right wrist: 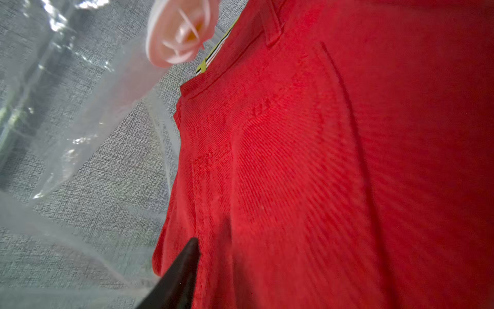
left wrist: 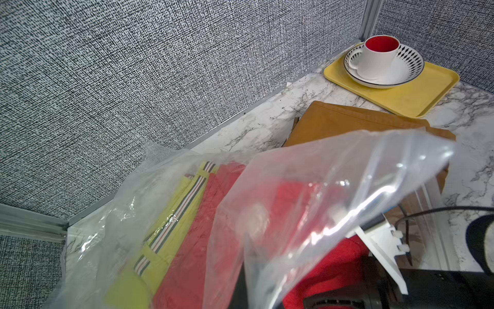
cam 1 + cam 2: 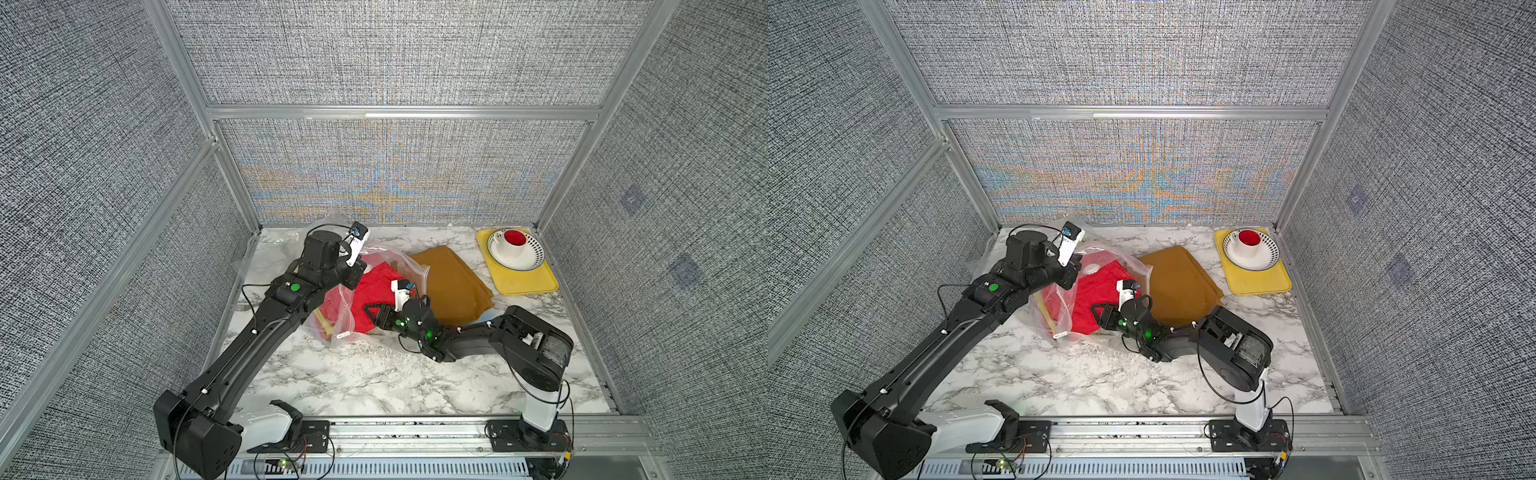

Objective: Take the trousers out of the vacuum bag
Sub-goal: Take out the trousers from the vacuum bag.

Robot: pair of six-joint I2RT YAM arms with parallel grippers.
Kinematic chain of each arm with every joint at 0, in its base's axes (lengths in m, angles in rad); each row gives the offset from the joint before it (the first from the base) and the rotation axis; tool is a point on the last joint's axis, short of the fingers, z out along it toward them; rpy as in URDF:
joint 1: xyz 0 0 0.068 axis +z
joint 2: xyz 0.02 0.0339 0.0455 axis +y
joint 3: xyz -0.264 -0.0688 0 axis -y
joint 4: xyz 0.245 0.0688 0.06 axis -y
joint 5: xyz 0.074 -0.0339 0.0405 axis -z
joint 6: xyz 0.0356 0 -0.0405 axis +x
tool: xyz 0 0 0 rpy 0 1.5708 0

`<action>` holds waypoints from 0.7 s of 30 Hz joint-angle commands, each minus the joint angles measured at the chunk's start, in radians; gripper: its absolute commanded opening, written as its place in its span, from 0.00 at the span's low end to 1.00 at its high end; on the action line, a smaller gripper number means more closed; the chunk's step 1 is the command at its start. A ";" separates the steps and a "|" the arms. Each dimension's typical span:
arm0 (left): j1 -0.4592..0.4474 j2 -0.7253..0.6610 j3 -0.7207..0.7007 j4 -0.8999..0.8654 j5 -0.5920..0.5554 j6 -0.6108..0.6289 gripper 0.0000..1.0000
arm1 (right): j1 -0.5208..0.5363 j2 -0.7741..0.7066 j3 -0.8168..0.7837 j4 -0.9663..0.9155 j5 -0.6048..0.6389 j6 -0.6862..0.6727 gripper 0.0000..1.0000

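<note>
The clear vacuum bag (image 3: 409, 266) (image 3: 1136, 266) lies at the back left of the table, its mouth facing right. My left gripper (image 3: 355, 276) (image 3: 1069, 278) is shut on the bag's upper film (image 2: 320, 182) and holds it lifted. The bag holds red trousers (image 3: 374, 291) (image 2: 334, 267) and yellow trousers (image 2: 171, 227). My right gripper (image 3: 368, 318) (image 3: 1096, 316) reaches into the mouth, closing on a fold of the red trousers (image 1: 320, 160). One dark finger (image 1: 179, 275) shows; the other is hidden by cloth. The white valve disc (image 1: 181, 29) hangs above. Mustard brown trousers (image 3: 453, 282) (image 2: 347, 120) lie outside the bag.
A yellow tray (image 3: 528, 286) (image 2: 417, 101) sits in the back right corner with a patterned bowl (image 3: 530, 259) and a white cup with a red inside (image 2: 379, 58). A light blue cloth edge (image 3: 484, 318) peeks from under the mustard trousers. Grey walls enclose the table.
</note>
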 commanded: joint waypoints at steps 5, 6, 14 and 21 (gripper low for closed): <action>0.000 0.006 -0.002 0.038 -0.003 0.009 0.00 | 0.004 -0.055 -0.005 0.047 -0.004 -0.052 0.00; 0.000 0.006 -0.002 0.037 -0.002 0.008 0.00 | 0.004 -0.062 -0.001 0.043 -0.007 -0.069 0.00; 0.000 0.013 -0.007 0.038 0.004 0.019 0.00 | 0.004 -0.139 0.069 -0.138 -0.028 -0.224 0.00; 0.000 0.021 -0.013 0.052 -0.001 0.018 0.00 | 0.003 -0.264 0.108 -0.400 -0.034 -0.389 0.00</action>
